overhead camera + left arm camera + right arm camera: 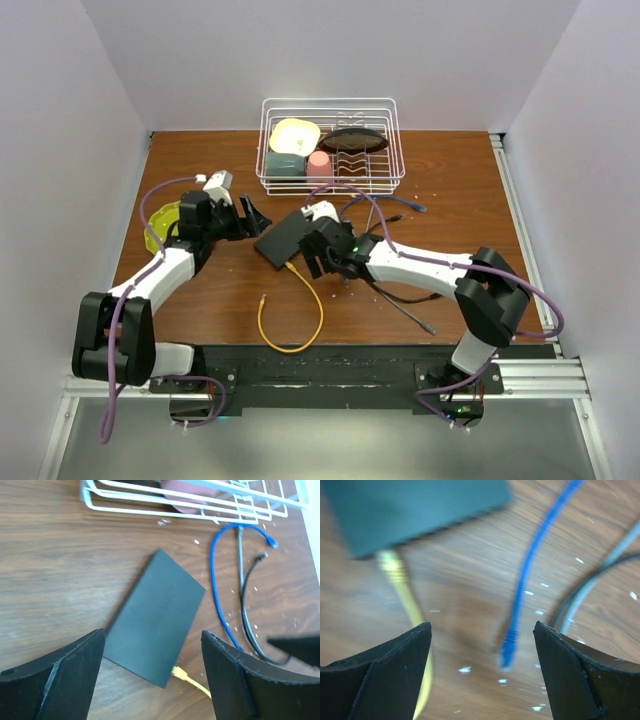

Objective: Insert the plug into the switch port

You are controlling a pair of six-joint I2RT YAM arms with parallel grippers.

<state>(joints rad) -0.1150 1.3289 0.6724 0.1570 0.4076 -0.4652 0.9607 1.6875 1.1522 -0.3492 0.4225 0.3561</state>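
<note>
The flat dark grey box (285, 238) lies tilted at mid-table. A yellow cable (300, 320) loops from its long right edge toward the front of the table. In the left wrist view the yellow plug (181, 674) butts against the long right edge of the box (157, 617). The switch port itself is hidden. My left gripper (152, 631) hangs open above the box and holds nothing. My right gripper (482, 625) is open beside the box (415, 505), with the yellow plug (392, 567) to its left and the blue cable's plug between its fingers.
A white wire dish rack (330, 140) with cups stands at the back. A blue cable (509, 647), a black one (247, 620) and a grey one lie right of the box. A yellow-green plate (160, 225) sits under the left arm.
</note>
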